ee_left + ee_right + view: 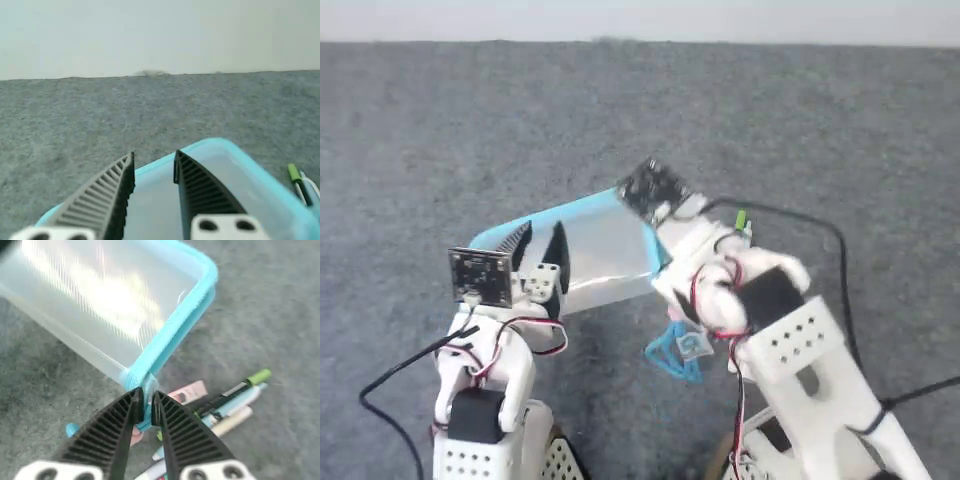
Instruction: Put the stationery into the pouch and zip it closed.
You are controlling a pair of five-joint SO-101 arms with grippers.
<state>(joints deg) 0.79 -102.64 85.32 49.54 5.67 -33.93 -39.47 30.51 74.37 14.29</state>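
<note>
The pouch is translucent with a cyan zip edge and lies mid-table. In the left wrist view my left gripper stands open, its ribbed black fingers just above the pouch near its cyan rim. My right gripper is shut on the cyan edge at the corner of the pouch. Several pens and a pinkish eraser lie loose on the mat beside that corner. A green-tipped pen also shows past the pouch's edge.
A light blue plastic item lies on the grey mat in front of the pouch, between the two arm bases. Black cables trail from the right arm. The mat stretches away behind the pouch.
</note>
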